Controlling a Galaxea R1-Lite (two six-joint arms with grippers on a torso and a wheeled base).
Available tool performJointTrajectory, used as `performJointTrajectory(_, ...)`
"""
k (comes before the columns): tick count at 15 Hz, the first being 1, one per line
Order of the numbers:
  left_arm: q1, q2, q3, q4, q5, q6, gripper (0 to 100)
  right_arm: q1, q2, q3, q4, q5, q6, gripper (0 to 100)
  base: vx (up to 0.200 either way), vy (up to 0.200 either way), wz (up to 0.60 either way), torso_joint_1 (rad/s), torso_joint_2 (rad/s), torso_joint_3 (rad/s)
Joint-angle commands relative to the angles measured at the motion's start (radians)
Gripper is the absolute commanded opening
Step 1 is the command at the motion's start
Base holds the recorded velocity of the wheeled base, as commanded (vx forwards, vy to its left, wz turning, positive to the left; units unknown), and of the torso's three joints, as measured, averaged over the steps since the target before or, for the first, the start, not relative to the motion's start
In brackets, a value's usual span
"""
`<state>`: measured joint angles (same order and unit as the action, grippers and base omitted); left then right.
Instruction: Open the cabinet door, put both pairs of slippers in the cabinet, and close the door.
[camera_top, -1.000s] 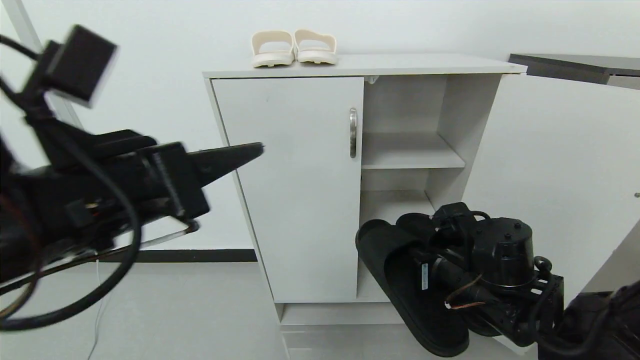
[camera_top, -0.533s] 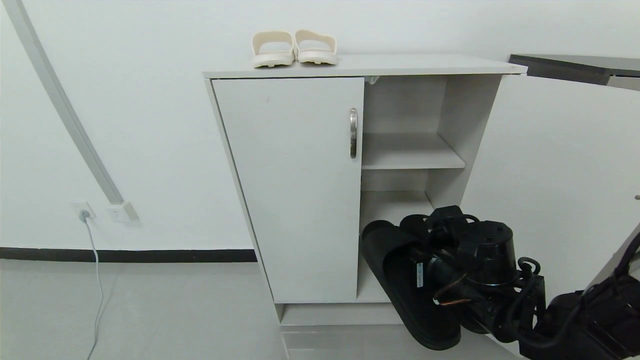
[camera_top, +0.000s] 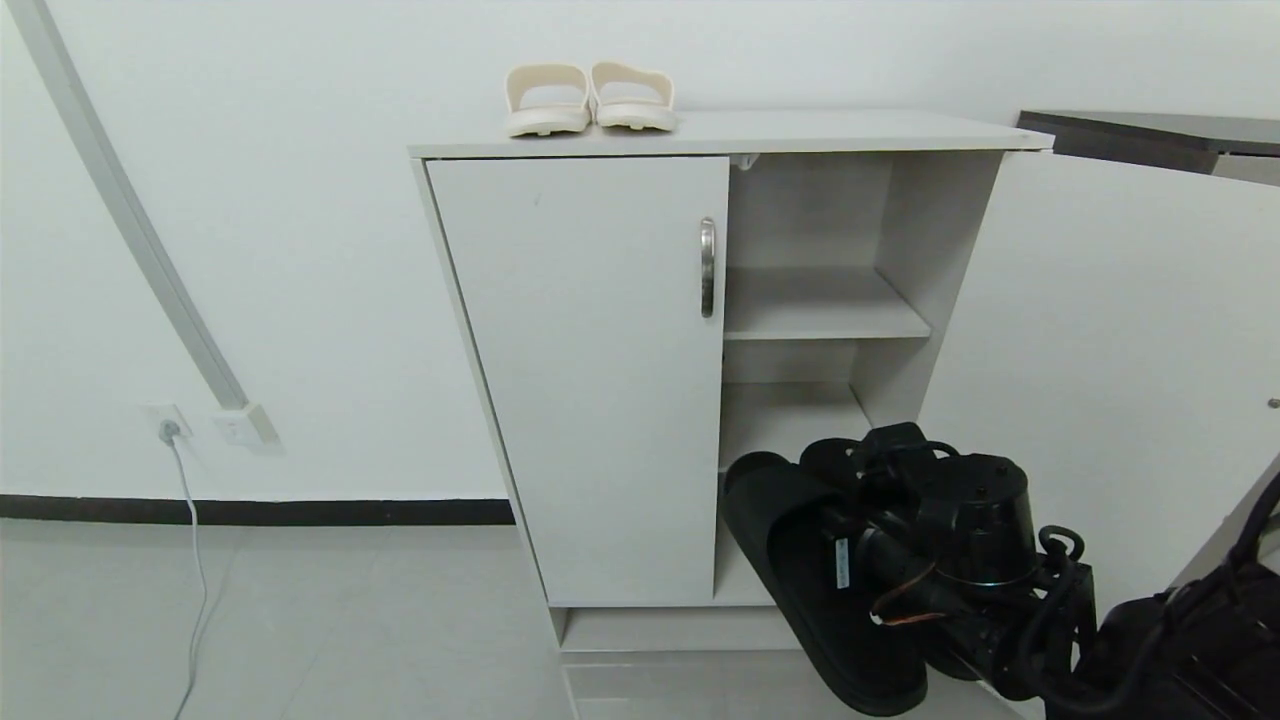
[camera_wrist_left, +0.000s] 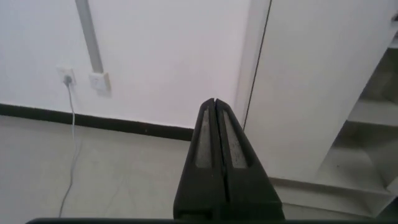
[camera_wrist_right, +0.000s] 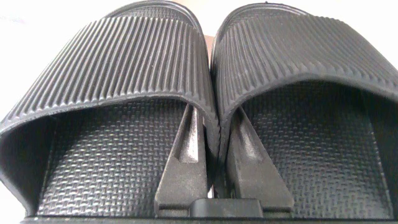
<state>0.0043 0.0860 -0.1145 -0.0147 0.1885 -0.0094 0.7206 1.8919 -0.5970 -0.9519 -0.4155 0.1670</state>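
Note:
My right gripper (camera_top: 880, 545) is shut on a pair of black slippers (camera_top: 810, 570), pinching their inner walls together; it holds them tilted, low in front of the cabinet's open right side. From the right wrist, one finger (camera_wrist_right: 185, 158) lies inside each ribbed black slipper (camera_wrist_right: 118, 68). A cream pair of slippers (camera_top: 588, 98) sits on the white cabinet's top (camera_top: 800, 128). The right door (camera_top: 1120, 350) stands swung open, baring a middle shelf (camera_top: 820, 312) and a lower compartment (camera_top: 790, 415). The left door (camera_top: 590, 380) is closed. My left gripper (camera_wrist_left: 215, 118) is shut and empty, pointing at the wall left of the cabinet.
A wall socket with a white cable (camera_top: 175, 440) sits low on the wall at left, below a slanted grey conduit (camera_top: 120, 210). A dark grey tabletop (camera_top: 1150, 135) shows at the upper right behind the open door. Grey floor (camera_top: 300, 620) spreads in front.
The left arm has pulled out of the head view. The right gripper with the black slippers has sunk slightly and otherwise hardly moved.

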Motion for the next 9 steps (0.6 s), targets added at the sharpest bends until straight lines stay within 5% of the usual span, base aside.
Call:
performJointTrajectory(1,0.000,-0.086,0.075,-0.010,-0.018,0.005,0,0.003,-0.001,0.000,-0.001,0.000,0.000,0,0.000,0.000,0.00,0.000,0.00,0.000)
performJointTrajectory(3,0.000,-0.086,0.113,-0.014,-0.046,0.009,0,0.008,-0.001,0.000,-0.002,0.000,-0.001,0,0.000,0.000,0.00,0.000,0.00,0.000)
performJointTrajectory(6,0.000,-0.086,0.113,0.021,-0.178,0.035,0,0.020,0.001,-0.001,-0.002,0.000,-0.001,0,0.000,0.000,0.00,0.000,0.00,0.000)
performJointTrajectory(9,0.000,-0.086,0.114,0.019,-0.190,0.062,0,0.056,0.018,-0.018,-0.002,-0.022,0.000,0,0.000,0.000,0.00,0.000,0.00,0.000)
